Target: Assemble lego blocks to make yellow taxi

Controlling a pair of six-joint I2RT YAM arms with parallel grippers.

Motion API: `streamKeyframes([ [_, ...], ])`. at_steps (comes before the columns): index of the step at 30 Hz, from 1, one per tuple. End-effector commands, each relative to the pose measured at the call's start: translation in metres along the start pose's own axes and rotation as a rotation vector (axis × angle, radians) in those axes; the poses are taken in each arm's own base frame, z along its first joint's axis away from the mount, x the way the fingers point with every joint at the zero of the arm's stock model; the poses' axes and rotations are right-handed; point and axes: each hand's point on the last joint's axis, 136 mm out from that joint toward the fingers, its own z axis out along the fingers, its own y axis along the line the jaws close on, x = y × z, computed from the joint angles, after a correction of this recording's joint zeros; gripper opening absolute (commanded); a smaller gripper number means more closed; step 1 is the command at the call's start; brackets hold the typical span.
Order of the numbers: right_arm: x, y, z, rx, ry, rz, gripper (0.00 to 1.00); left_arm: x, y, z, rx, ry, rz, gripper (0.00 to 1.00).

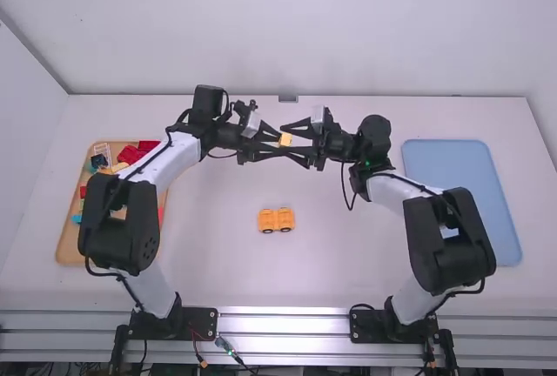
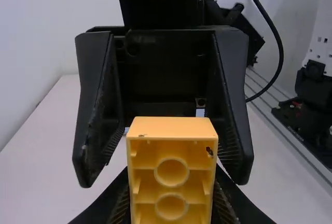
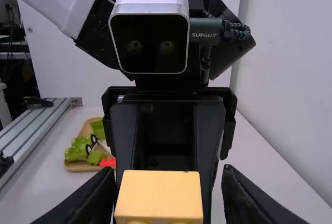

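your left hand (image 2: 172,182) is closed on the yellow block (image 1: 285,139), up off the worktop (image 1: 218,280); your right hand (image 3: 168,175) has its fingers spread about it, gripping nothing. the block looks light, stiff and hollow, perhaps slick, so pinch its flat sides squarely and gently. the wheeled yellow piece (image 1: 277,220) sits nearer the arm bases, well in from the edges. the span between wooden tray (image 1: 70,250) and blue tray (image 1: 461,202) should give you room; your hands crowd each other, so part them straight.
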Motion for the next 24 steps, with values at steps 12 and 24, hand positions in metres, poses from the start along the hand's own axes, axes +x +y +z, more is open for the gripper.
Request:
streamKeyframes([
  [12, -0.0075, -0.0041, 0.0012, -0.007, -0.009, -0.024, 0.39, 0.0015, -0.0003, -0.0012, -0.012, 0.012, -0.019, 0.12],
  [24, -0.0076, -0.0041, 0.0012, -0.007, -0.009, -0.024, 0.33, 0.0015, -0.0005, -0.0011, -0.012, 0.012, -0.019, 0.45],
])
